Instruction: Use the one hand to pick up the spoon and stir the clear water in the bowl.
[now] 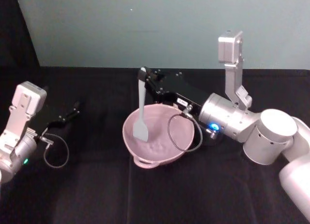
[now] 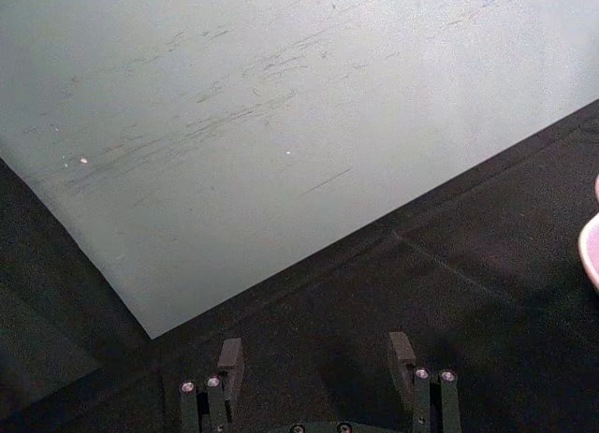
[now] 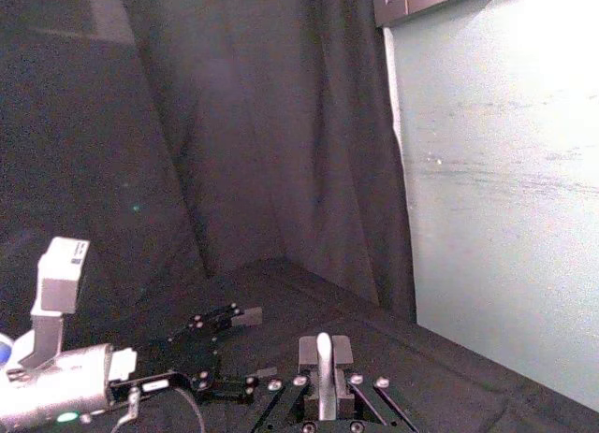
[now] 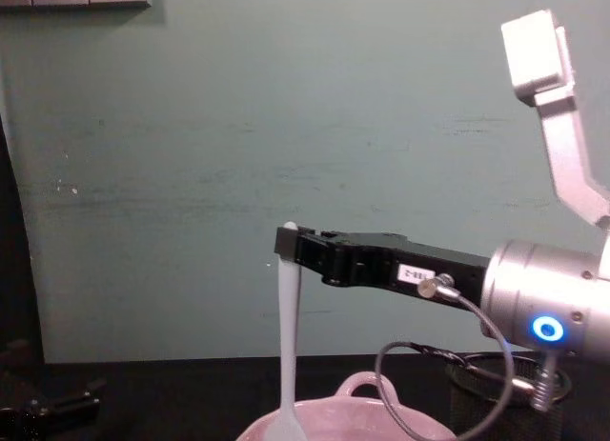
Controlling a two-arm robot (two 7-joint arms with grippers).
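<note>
My right gripper (image 1: 144,77) reaches out level from the right, its silver wrist with the blue ring (image 4: 546,329) just beside the bowl's right rim and its long black fingers stretched leftward over the back of the bowl. The fingers are clamped on the very top of the spoon (image 1: 141,112). In the right wrist view the white handle tip pokes up between the two pads (image 3: 339,351). I count one spoon. It hangs almost upright from that grip, its broad lower end down inside the pink bowl (image 1: 160,159), toward the bowl's left side. I count one bowl too, standing on the black tablecloth (image 1: 155,200) with its small loop handle at the near rim. It holds the clear water (image 1: 159,145), which I make out as faint ripples. The spoon's end appears to dip into it, though I cannot tell whether it touches the bottom. A grey cable loop (image 1: 185,133) from the right wrist hangs over the bowl's right half. One black wire-mesh cup (image 4: 481,403) stands behind the wrist in the chest view. My left gripper (image 2: 316,347) is parked well off to the left, low over the cloth, fingers spread apart and gripping nothing.
</note>
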